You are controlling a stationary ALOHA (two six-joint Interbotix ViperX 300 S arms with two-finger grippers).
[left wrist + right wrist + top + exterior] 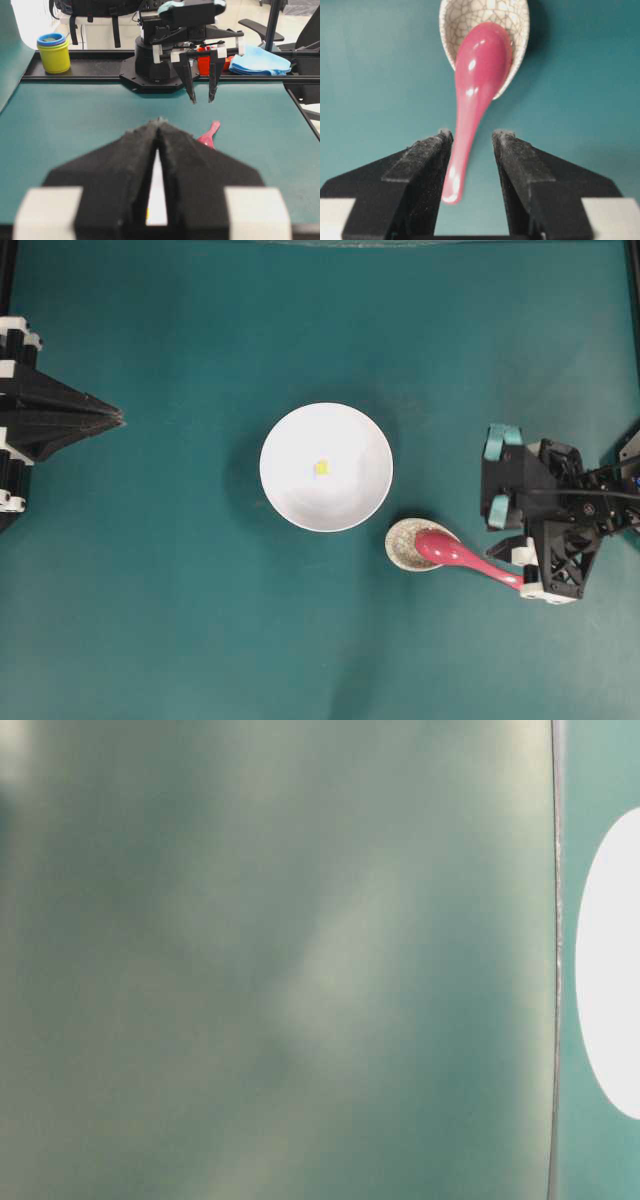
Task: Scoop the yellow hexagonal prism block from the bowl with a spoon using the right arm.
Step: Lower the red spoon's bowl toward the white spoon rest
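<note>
The white bowl (326, 467) sits mid-counter (160, 590) holding only the yellow block (321, 467), near its centre. Just beside the bowl, the speckled rest (405, 543) cradles the scoop of the red spoon (462, 555), whose handle runs out between the right gripper's (472, 137) parted fingers (517, 150), not clamped. The left gripper (159, 122) has its fingers pressed together, holding nothing, well apart from the bowl.
</note>
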